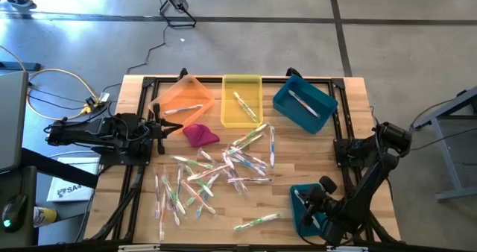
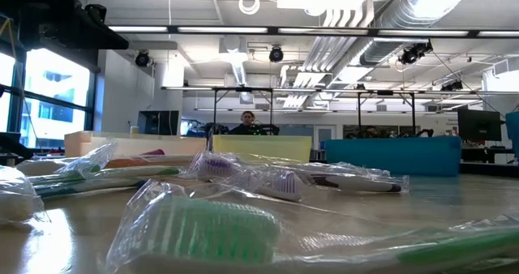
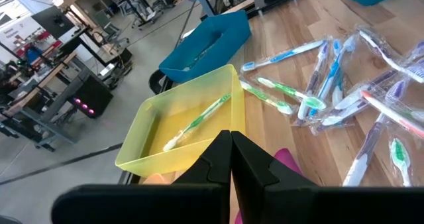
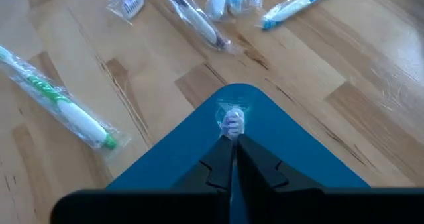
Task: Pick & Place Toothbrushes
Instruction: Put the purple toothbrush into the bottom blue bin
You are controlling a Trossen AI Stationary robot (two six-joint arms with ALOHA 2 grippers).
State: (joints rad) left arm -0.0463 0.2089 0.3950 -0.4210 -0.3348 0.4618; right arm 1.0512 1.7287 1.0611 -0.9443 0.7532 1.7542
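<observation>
A wrapped toothbrush is held by the right gripper, fingers nearly together, over the near teal bin; release is judged next. The left gripper is kept closed, empty, beside the orange bin.

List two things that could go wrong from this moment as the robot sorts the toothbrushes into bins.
1. The right hand is pinching a wrapped toothbrush only by its tip over the near teal bin; it could slip or land on the rim.
2. The loose toothbrushes lie overlapped in crinkly wrappers, so a later grasp may lift two or drag neighbours.
</observation>
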